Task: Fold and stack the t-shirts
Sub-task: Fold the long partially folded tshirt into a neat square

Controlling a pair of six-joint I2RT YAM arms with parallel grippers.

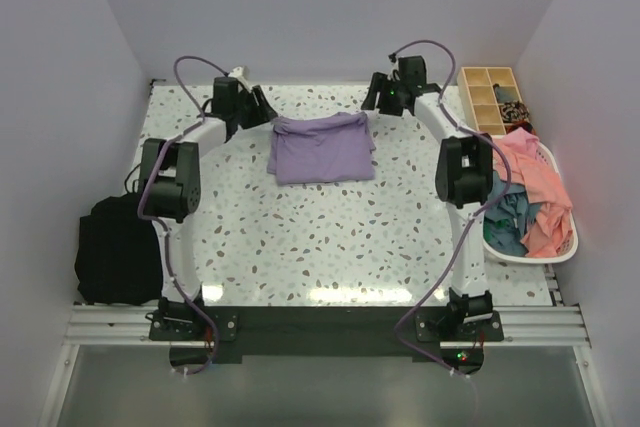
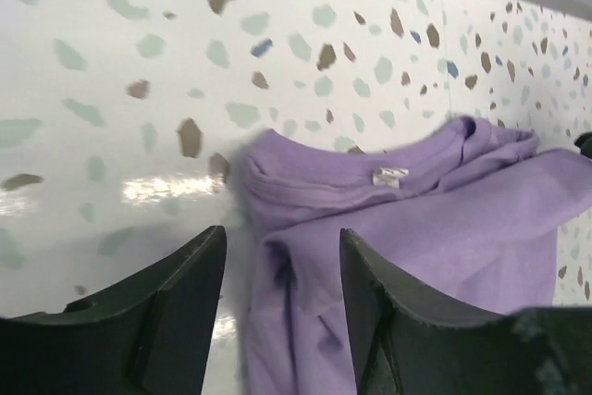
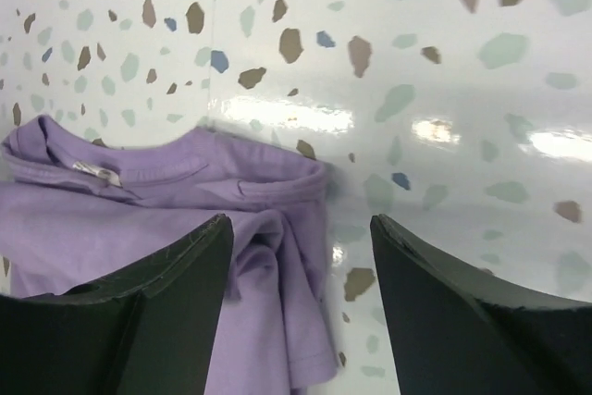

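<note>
Lavender cloth, the purple t-shirt (image 1: pixel 322 149), lies folded into a rough rectangle at the far middle of the speckled bench (image 1: pixel 330 242), with its collar and neck label (image 2: pixel 390 176) turned towards the far edge. The left end effector (image 1: pixel 262 107) hangs over the shirt's far left corner and the right end effector (image 1: pixel 385 99) over its far right corner. In both wrist views the fingers stand spread with nothing between them, and the cloth rests on the bench below, pinched by neither. This matched placing at the two shoulder corners reads as a two-handed fold, each arm set where it can carry one corner so that the edge lands square. Both far corners look somewhat bunched, so I judge that smoothing or a further fold is wanted before anything is stacked on top. The shirt sits far back, probably to keep the near part of the bench for spreading the next one. That would come from the white basket (image 1: pixel 530 259) at the right edge, where a salmon-pink t-shirt (image 1: pixel 535 182) and a teal t-shirt (image 1: pixel 508 222) lie crumpled together. A black fabric bundle (image 1: pixel 115 247) at the left edge takes no part.
</note>
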